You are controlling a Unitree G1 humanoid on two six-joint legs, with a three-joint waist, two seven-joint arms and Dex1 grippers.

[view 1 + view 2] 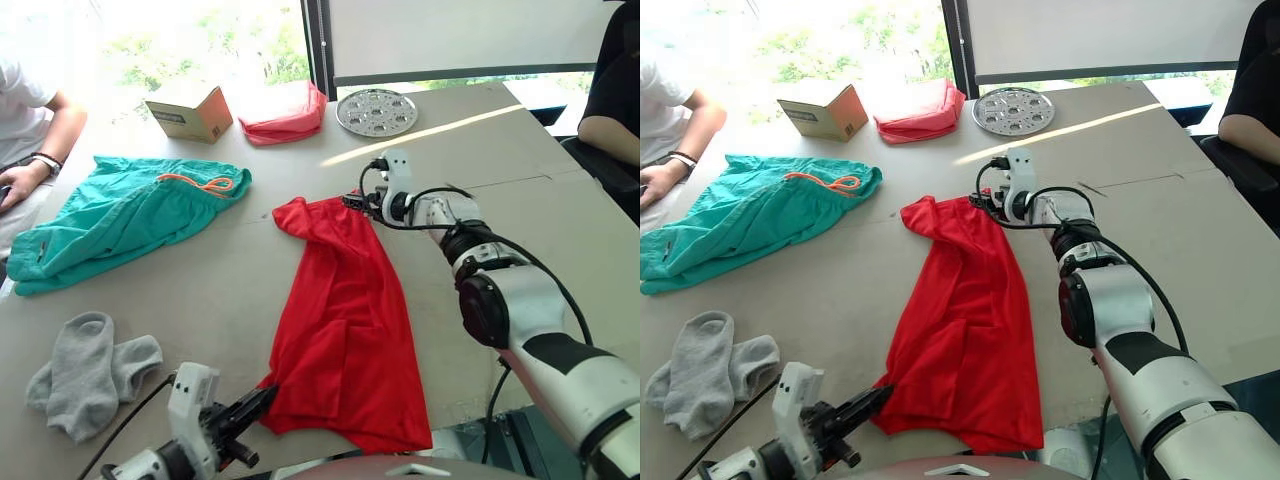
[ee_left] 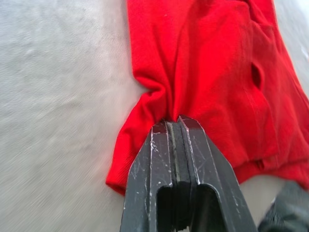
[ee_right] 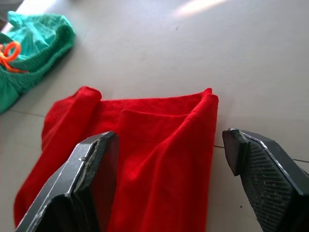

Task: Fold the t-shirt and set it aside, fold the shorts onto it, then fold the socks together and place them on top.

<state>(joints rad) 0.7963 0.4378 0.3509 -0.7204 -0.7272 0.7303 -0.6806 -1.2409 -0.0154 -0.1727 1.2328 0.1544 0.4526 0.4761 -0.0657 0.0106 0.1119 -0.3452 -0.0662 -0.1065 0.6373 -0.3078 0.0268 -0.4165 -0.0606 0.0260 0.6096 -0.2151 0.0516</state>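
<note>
Pinching the t-shirt (image 1: 345, 320) hem, left hand (image 2: 174, 123) clamps.

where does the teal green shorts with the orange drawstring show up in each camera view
Left eye: teal-green fabric shorts upper left, on the table.
Right eye: same shorts, upper left.
Left wrist: not in it.
Right wrist: a corner with the orange drawstring.
Shared landmark: the bright red t-shirt beside them.

cardboard box (image 1: 190, 110) label print unreadable
</note>
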